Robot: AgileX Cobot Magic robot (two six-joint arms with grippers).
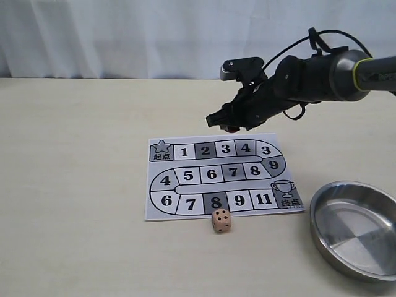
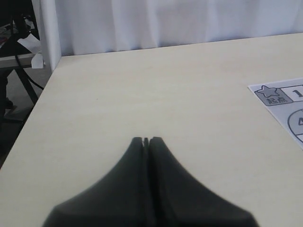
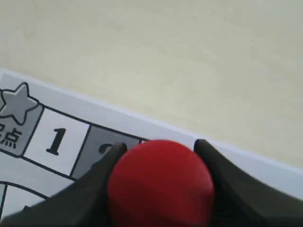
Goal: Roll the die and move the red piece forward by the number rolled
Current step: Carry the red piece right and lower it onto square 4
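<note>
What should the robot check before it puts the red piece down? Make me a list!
1. The red piece is held tight in the right gripper: ok.
2. The die lies at rest on the table, just off the board: ok.
3. The number on top of the die can be read: cannot tell, the pips are too small.
4. The piece hangs over the board's top row: ok.
5. The exact square under the piece: cannot tell.
6. The left gripper is shut, empty and off the board: ok.
</note>
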